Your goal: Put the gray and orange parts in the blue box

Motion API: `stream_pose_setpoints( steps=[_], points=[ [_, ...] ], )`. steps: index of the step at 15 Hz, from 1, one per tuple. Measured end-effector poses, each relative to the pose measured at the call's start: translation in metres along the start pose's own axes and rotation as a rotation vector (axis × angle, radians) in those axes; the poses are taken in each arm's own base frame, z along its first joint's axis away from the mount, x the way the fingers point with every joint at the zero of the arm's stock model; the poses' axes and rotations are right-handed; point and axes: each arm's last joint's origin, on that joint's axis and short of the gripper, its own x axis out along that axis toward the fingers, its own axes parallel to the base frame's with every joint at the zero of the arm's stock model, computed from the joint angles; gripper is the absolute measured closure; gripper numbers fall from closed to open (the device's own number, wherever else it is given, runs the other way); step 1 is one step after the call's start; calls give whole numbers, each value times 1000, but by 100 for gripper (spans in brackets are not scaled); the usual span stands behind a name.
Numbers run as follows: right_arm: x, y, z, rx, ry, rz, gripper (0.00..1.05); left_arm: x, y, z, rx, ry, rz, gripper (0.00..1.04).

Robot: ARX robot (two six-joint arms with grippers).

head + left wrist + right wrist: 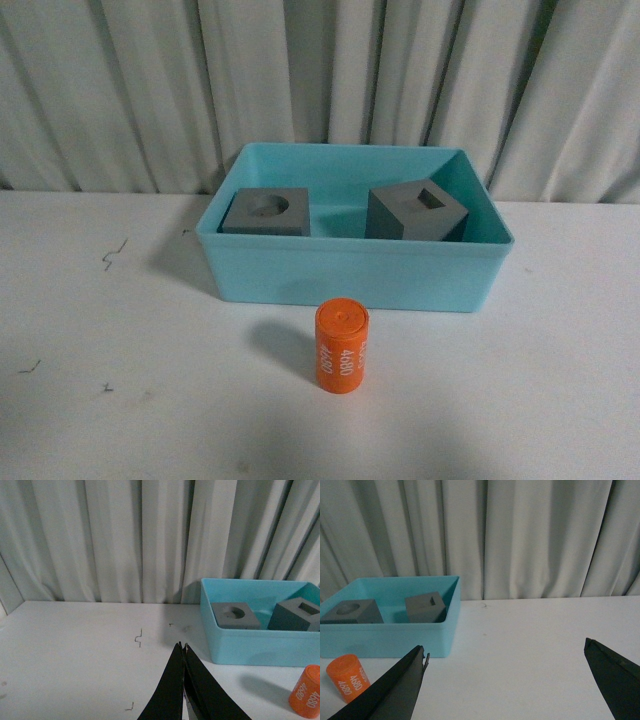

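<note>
Table (540, 400): gray cubes (266, 212) in blue box (350, 272)

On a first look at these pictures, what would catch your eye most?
The orange cylinder stands upright on the white table, just in front of the blue box; it is the only part outside the box. Two gray cubes sit inside: the round-recess cube at the left and the square-recess cube at the right.
</note>
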Motion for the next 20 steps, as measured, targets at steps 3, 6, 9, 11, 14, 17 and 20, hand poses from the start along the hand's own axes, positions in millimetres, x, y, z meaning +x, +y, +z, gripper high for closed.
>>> stream_pose_setpoints(
  steps=[3, 6, 9, 11, 14, 17, 20],
  points=[
    [0, 0, 0, 0, 0, 0, 6, -5, 0, 0, 0, 3, 0, 103],
    [0, 0, 0, 0, 0, 0, 6, -8, 0, -1, 0, 5, 0, 103],
    [0, 0, 0, 0, 0, 0, 6, -9, 0, -1, 0, 5, 0, 103],
    [0, 0, 0, 0, 0, 0, 6, -10, 0, -1, 0, 3, 0, 103],
    [0, 0, 0, 0, 0, 0, 6, -11, 0, -1, 0, 3, 0, 103],
    [0, 0, 0, 0, 0, 0, 6, -13, 0, -2, 0, 20, 1, 103],
    [0, 0, 0, 0, 0, 0, 6, -22, 0, -4, 0, 13, 1, 45]
  ],
)
